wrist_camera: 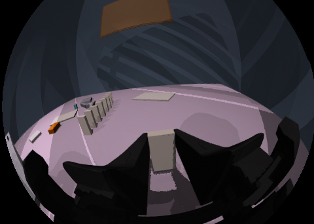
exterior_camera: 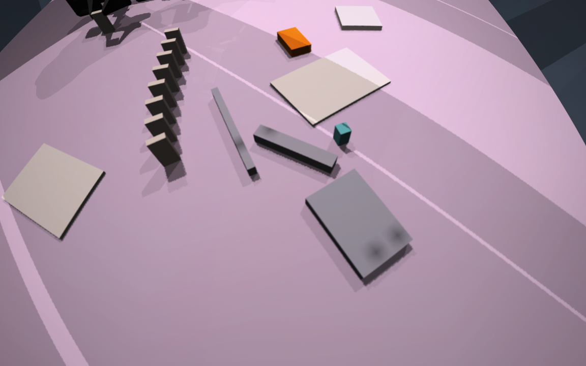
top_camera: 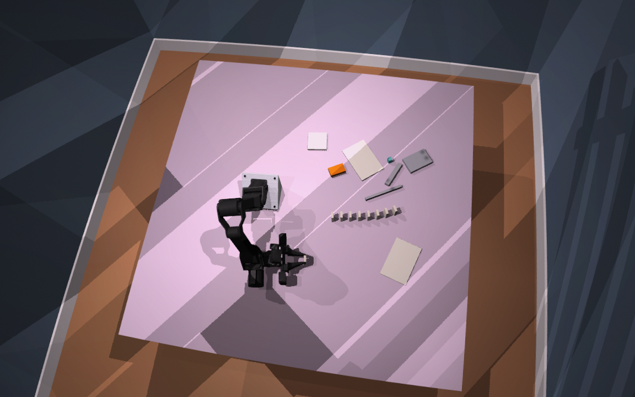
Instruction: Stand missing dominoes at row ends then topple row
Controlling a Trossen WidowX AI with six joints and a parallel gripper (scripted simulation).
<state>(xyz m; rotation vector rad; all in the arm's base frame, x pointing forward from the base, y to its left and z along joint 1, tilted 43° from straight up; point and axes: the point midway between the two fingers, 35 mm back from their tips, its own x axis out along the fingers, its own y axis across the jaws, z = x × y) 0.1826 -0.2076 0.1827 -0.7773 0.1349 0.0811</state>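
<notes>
My gripper (top_camera: 305,259) (wrist_camera: 161,135) is shut on a cream domino (exterior_camera: 104,22) (wrist_camera: 162,153), held upright between the fingertips. Its base is near the table, but I cannot tell whether it touches. Several cream dominoes stand in a slightly curved row, right of and farther up than my gripper in the top view. The row's end nearest me is a domino (top_camera: 334,217) (exterior_camera: 175,40) (wrist_camera: 85,125), ahead and to the left in the wrist view. The far end domino (top_camera: 396,210) (exterior_camera: 163,150) also stands. The held domino is well apart from the row.
A cream plate (top_camera: 401,261) (exterior_camera: 54,191) (wrist_camera: 154,96) lies on one side of the row. Beyond the other side are grey bars (exterior_camera: 233,131) (exterior_camera: 295,149), a grey slab (exterior_camera: 354,222), a teal block (exterior_camera: 342,134), another cream plate (exterior_camera: 327,86), an orange block (exterior_camera: 293,40) and a white square (top_camera: 317,140).
</notes>
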